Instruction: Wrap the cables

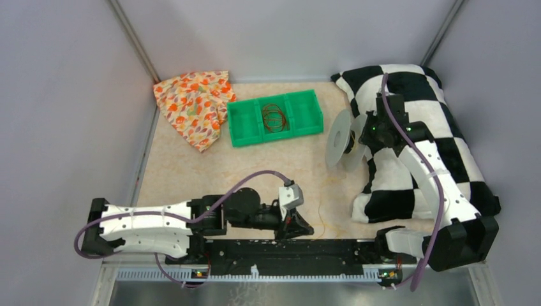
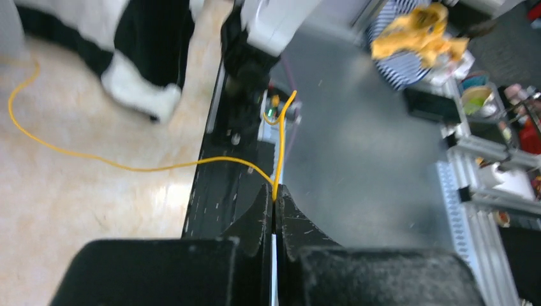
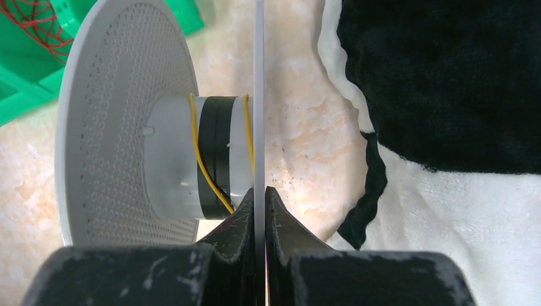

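Note:
A thin yellow cable (image 2: 127, 167) is pinched in my left gripper (image 2: 275, 192), which is shut on it high above the table's front edge (image 1: 305, 229). From the jaws one strand trails left across the table and another rises over the black base rail. My right gripper (image 3: 259, 190) is shut on the thin edge of one flange of the clear round spool (image 3: 115, 127), holding it up beside the checkered cloth (image 1: 348, 143). A turn or two of yellow cable (image 3: 204, 172) lies round the spool's hub. More loops of thin wire (image 1: 274, 118) rest in a green tray.
The green tray (image 1: 245, 124) with three compartments stands at the back centre. An orange patterned cloth (image 1: 194, 105) lies at the back left. A black-and-white checkered cloth (image 1: 440, 134) covers the right side under the right arm. Walls close in the table.

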`<move>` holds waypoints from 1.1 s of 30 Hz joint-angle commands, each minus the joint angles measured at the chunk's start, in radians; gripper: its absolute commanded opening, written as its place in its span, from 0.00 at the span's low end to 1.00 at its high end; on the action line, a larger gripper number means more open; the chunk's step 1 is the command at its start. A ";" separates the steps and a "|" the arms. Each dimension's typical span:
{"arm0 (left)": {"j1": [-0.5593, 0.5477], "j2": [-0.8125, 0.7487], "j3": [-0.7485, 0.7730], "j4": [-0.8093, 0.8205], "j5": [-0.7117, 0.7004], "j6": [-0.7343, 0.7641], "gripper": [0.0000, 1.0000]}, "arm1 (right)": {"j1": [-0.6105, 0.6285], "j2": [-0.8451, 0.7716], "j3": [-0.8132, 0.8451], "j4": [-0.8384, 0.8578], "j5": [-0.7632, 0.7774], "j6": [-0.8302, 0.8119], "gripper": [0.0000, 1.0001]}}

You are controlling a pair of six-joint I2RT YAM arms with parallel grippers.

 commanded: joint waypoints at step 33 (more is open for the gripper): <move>0.010 0.227 0.717 0.532 -0.196 0.423 0.00 | 0.152 -0.114 -0.238 0.085 -0.021 0.022 0.00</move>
